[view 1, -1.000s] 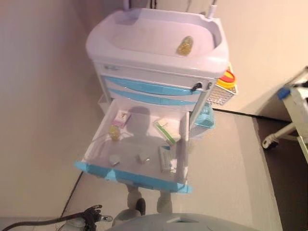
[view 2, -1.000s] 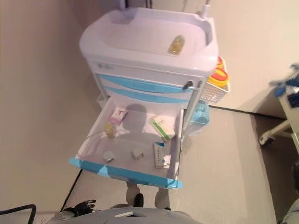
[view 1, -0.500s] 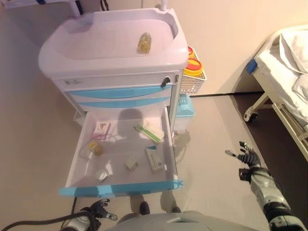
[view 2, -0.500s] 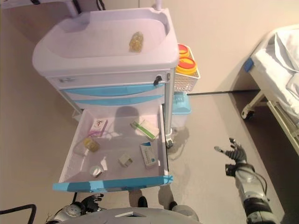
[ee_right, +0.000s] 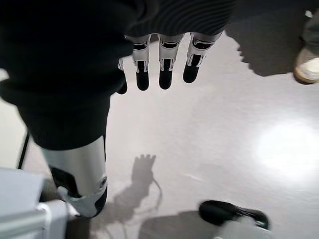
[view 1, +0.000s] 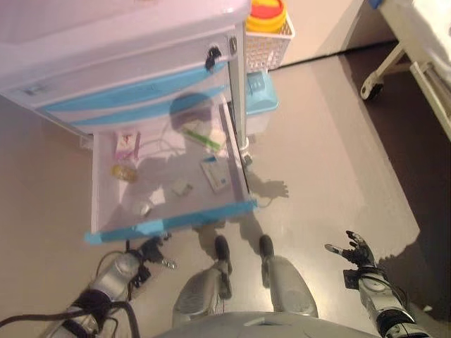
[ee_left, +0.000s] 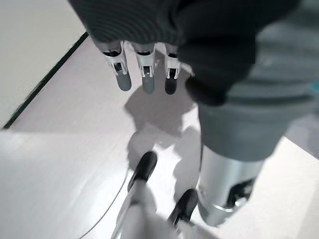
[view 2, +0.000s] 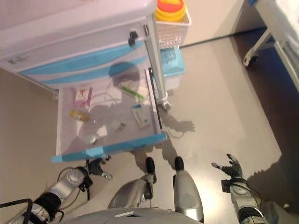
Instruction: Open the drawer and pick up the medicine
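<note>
The white and blue cart (view 1: 120,63) has its bottom drawer (view 1: 169,222) pulled open. In it lie a pink and white box (view 1: 127,143), a small yellow bottle (view 1: 125,172), a green and white box (view 1: 201,136), a blue and white box (view 1: 215,174), a small box (view 1: 181,187) and a small round item (view 1: 141,208). My left hand (view 1: 148,252) hangs just below the drawer's blue front, its fingers (ee_left: 143,74) straight and empty. My right hand (view 1: 356,252) is open and empty over the floor, far right of the drawer, its fingers (ee_right: 164,64) straight.
A white basket (view 1: 268,21) with yellow and red containers hangs on the cart's right side, with a blue bin (view 1: 259,95) below it. A bed frame on wheels (view 1: 394,63) stands at the far right. A person's light shoe (ee_right: 309,62) shows in the right wrist view.
The camera has tilted down: the cart has slid up and left in the picture and its top is cut off. Both hands stay low and empty.
</note>
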Motion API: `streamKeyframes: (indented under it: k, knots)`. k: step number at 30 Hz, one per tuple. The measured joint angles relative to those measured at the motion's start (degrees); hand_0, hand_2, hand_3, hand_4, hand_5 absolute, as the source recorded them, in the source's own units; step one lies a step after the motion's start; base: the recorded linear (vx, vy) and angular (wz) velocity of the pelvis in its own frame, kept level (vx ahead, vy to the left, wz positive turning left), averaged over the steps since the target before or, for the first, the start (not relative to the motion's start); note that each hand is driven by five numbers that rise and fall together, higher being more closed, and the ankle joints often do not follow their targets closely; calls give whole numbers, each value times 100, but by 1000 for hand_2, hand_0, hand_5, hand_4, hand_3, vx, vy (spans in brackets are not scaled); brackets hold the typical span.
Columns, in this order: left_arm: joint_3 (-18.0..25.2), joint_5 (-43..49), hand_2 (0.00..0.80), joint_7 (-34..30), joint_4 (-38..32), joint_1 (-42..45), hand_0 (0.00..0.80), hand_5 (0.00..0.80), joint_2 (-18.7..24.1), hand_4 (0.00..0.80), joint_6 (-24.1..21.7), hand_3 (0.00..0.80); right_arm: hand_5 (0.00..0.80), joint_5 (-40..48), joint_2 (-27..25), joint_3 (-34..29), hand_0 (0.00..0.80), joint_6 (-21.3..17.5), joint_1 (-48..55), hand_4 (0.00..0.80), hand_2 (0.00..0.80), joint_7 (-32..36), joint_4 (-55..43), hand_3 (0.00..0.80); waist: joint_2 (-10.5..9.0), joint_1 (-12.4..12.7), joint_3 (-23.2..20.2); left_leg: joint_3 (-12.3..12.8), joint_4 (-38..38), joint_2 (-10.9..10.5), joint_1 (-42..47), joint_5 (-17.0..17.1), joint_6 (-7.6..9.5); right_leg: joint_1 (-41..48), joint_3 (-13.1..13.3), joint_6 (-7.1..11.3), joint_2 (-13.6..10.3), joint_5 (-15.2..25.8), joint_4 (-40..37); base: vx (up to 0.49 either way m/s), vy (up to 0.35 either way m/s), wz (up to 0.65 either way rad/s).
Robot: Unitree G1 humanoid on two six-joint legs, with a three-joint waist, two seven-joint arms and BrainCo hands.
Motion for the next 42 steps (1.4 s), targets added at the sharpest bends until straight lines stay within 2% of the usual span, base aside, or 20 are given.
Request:
streamKeyframes:
  k: [4, 7, 10, 13, 17, 19, 20, 22, 24, 27, 29, 31, 36, 39, 42]
  knots:
    - [259, -239, 0, -78, -621, -524, 0, 0, 515, 0, 242, 0, 0, -104, -56, 279, 0, -21, -143, 0, 0, 57, -291, 0, -64, 6, 392, 20, 644, -55, -548, -211, -20, -527, 140, -33, -10, -85, 557, -10, 29, -9]
    - [359, -511, 0, -259, -625, -1036, 0, 0, 987, 0, 468, 0, 0, -206, -238, 529, 0, 19, -181, 0, 0, 100, -719, 0, -111, -59, 608, -27, 1212, -35, -811, -464, -7, -710, 251, -60, 23, -144, 837, 9, 47, -16]
    - [362, -793, 0, -235, -353, -1879, 0, 0, 1356, 0, 692, 0, 0, -207, -451, 567, 0, 29, -274, 0, 0, 142, -895, 0, -144, -145, 676, -38, 1661, -32, -1176, -593, 25, -982, 315, -33, 50, -130, 1073, 5, 63, -10]
    - [326, -1057, 0, -14, 531, -3067, 0, 0, 1445, 0, 747, 0, 0, -254, -559, 664, 0, 66, -295, 0, 0, 133, -1051, 0, -237, -219, 726, 18, 1905, 12, -1383, -670, 48, -1162, 428, -15, 105, -116, 1173, -33, 63, -11]
    - [292, -1181, 0, 980, 1885, -4667, 0, 0, 1553, 0, 976, 0, 0, -259, -660, 852, 0, 66, -357, 0, 0, 107, -1400, 0, -391, -433, 806, 121, 2102, 60, -1734, -690, 58, -1464, 581, 60, 177, 25, 1194, -38, 26, -18]
    - [340, -1516, 0, 1924, 2207, -5243, 0, 0, 1604, 0, 923, 0, 0, -258, -663, 1002, 0, 69, -384, 0, 0, 51, -1409, 0, -441, -548, 833, 142, 2184, 75, -1871, -714, 94, -1557, 620, 85, 202, 76, 1180, -25, -13, -16]
    - [365, -1677, 0, 2599, 2471, -5532, 0, 0, 1539, 0, 735, 0, 0, -294, -663, 1155, 0, 66, -412, 0, 0, -38, -1385, 0, -465, -631, 834, 149, 2184, 76, -1900, -717, 99, -1575, 635, 105, 207, 104, 1147, -26, -57, -8]
    - [376, -2036, 0, 3521, 2544, -5489, 0, 0, 1354, 0, 442, 0, 0, -319, -649, 1365, 0, 58, -444, 0, 0, -153, -1369, 0, -488, -651, 843, 136, 2207, 82, -1911, -733, 98, -1576, 653, 80, 224, 138, 1124, -33, -73, -11]
    - [716, -2138, 0, 4190, 2502, -5352, 0, 0, 1174, 0, 14, 0, 0, -314, -565, 1482, 0, 58, -538, 0, 0, -200, -1352, 0, -544, -645, 850, 116, 2271, 149, -1982, -756, 87, -1582, 639, 91, 286, 188, 1025, -16, -43, -7]
    - [873, -2133, 0, 4382, 2319, -5131, 0, 0, 1125, 0, -330, 0, 0, -317, -426, 1481, 0, 61, -615, 0, 0, -242, -1340, 0, -635, -632, 853, 59, 2263, 167, -1993, -750, 77, -1536, 633, 82, 320, 247, 906, -11, -43, -2]
    - [1086, -2144, 0, 4121, 1896, -4658, 0, 0, 1070, 0, -476, 0, 0, -323, -376, 1478, 0, 70, -639, 0, 0, -237, -1311, 0, -636, -624, 853, 38, 2232, 160, -1909, -756, 87, -1419, 623, 96, 315, 264, 832, -4, -43, 3]
    - [1124, -2239, 0, 3673, 1659, -4205, 0, 0, 973, 0, -537, 0, 0, -386, -295, 1454, 0, 71, -640, 0, 0, -236, -1298, 0, -639, -625, 851, 19, 2171, 152, -1803, -763, 96, -1280, 604, 107, 301, 271, 733, 6, -40, 4]
    - [1278, -2288, 0, 2425, 1344, -2836, 0, 0, 556, 0, -524, 0, 0, -680, -164, 1441, 0, 82, -630, 0, 0, -165, -1260, 0, -639, -564, 847, 17, 1874, 121, -1392, -735, 125, -886, 571, 87, 197, 297, 509, 3, -7, 0]
    - [1351, -2405, 0, 1873, 1227, -2024, 0, 0, 239, 0, -537, 0, 0, -712, -126, 1294, 0, 81, -540, 0, 0, -116, -1235, 0, -625, -389, 840, -53, 1589, 56, -1061, -638, 134, -612, 503, 79, 143, 290, 350, 24, -18, 11]
    - [1485, -2453, 0, 1607, 1220, -1476, 0, 0, 21, 0, -538, 0, 0, -789, -51, 1125, 0, 77, -542, 0, 0, -91, -1157, 0, -624, -225, 838, -93, 1231, 5, -791, -472, 124, -416, 430, 68, 97, 291, 220, 42, -30, 16]
